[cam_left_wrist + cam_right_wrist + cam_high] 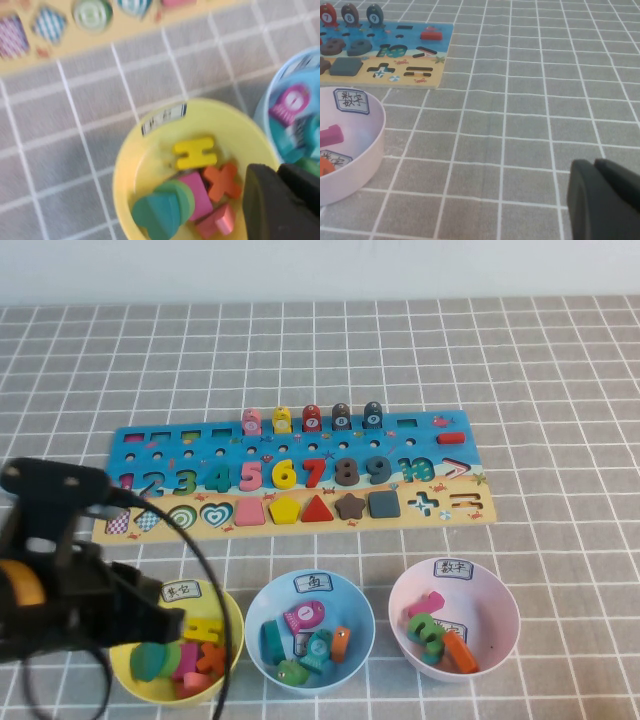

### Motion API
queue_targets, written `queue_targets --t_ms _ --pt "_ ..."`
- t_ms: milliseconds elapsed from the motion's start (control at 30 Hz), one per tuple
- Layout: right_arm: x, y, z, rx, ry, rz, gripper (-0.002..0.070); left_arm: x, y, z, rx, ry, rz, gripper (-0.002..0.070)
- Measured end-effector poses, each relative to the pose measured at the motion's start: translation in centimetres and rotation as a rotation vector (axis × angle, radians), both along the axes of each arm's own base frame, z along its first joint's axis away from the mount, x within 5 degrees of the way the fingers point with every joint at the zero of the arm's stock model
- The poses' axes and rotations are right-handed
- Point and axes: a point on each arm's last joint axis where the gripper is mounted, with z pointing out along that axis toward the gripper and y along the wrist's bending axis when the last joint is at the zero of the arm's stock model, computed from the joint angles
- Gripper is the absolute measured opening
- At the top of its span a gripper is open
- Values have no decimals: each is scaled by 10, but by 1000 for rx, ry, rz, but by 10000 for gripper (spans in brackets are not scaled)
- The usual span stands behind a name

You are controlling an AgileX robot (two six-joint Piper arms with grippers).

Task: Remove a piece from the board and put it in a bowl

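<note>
While the left gripper (165,625) hovers over the yellow bowl (228,612) with its fingers together and empty, the teal heart piece (157,214) lies inside this bowl, near its left side. The right gripper (597,167) hangs over bare cloth at the right, fingers pressed together.

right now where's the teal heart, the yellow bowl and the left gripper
teal heart (159,214), left wrist view, middle of its flat top face
yellow bowl (131,150), left wrist view, bare inner wall under the label
left gripper (278,176), left wrist view, tip where the shut jaws meet, over the bowl's edge
</note>
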Motion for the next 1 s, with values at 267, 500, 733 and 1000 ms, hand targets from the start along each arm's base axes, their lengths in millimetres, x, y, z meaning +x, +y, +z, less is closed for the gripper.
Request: queue_targets --t_ms 267,500,733,1000 --pt "0 0 0 0 0 0 -17 -51 30 44 -107 -334 -9 1" --pt "0 0 0 0 0 0 -17 -95 55 28 -213 -595 -7 0" --pt "0 0 0 0 0 0 -17 -107 62 -1 -195 -606 -11 0" --pt "0 0 0 0 0 0 -17 -105 62 -16 -155 -609 -25 -1"
